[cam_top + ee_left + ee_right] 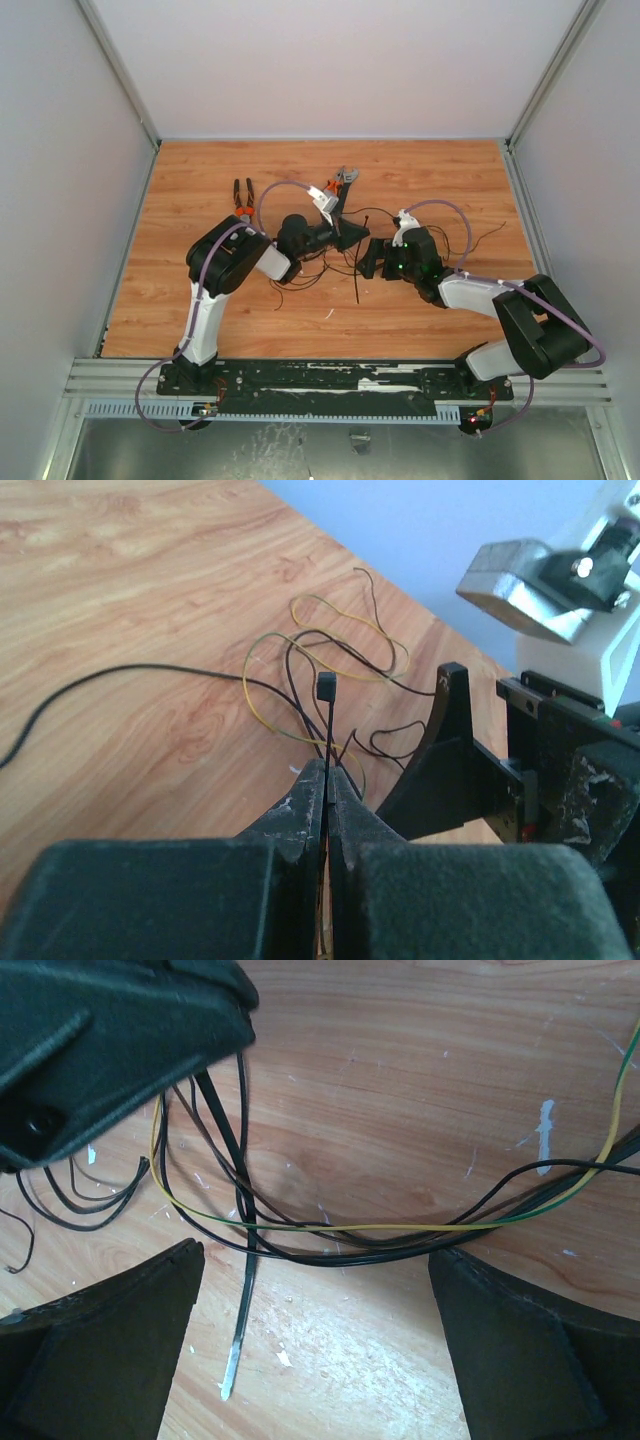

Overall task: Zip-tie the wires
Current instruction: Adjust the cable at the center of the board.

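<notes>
My left gripper [327, 780] is shut on the zip tie [327, 725], a thin black strip whose square head sticks out past the fingertips. In the top view the left gripper [352, 236] sits mid-table with the zip tie [355, 280] hanging toward the near edge. The wires [320, 645], thin black, brown and yellow-green loops, lie on the wood beyond it. My right gripper [315, 1340] is open wide just above the table. The wires [400, 1230] run across in front of its fingertips. The zip tie [240, 1290] tail crosses them and ends between the fingers, nearer the left one. The right gripper [368, 258] faces the left gripper closely.
Orange-handled pliers [243, 195] lie at the back left of the wooden table [200, 300]. Another small tool [342, 181] lies at the back centre. Loose wire ends trail toward the right [485, 238]. White walls enclose the table on three sides.
</notes>
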You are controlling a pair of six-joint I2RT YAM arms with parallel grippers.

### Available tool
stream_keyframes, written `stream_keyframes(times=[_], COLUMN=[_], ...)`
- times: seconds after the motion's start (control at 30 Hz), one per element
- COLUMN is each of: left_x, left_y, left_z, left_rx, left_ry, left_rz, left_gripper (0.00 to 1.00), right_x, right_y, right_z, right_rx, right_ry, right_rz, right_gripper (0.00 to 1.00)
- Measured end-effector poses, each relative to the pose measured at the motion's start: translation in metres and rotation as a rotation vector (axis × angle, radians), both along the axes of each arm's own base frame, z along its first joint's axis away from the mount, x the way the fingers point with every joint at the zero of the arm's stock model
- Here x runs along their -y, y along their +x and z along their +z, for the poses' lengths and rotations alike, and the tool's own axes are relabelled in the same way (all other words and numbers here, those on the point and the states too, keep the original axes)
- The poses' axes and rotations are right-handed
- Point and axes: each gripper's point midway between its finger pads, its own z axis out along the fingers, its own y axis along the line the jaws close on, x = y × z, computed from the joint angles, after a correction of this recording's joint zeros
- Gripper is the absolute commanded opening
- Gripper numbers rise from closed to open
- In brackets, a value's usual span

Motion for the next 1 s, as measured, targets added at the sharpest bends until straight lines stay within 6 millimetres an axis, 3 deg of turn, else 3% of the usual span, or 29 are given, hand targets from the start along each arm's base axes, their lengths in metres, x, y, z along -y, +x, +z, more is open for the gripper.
stream_keyframes(times=[0.3,0.77,1.0], left_x=[0.003,-0.008,-0.009], left_y=[-0.018,-0.019,-0.016], left_z=[-0.016,-0.029,-0.03], left_rx=[-0.055,-0.124,-0.13], left_ry=[0.016,0.009,0.008], left_rz=[0.002,0.072,0.087], left_gripper=[0.0,0.0,0.0], right_x=[0.0,0.0,0.0], right_y=[0.0,0.001,-0.015], right_z=[0.004,0.014,0.022], right_rx=[0.01,0.04,0.036], right_ry=[0.001,0.012,-0.002], right_rz=[0.002,0.004,0.084], right_gripper=[0.97,0.97,0.99])
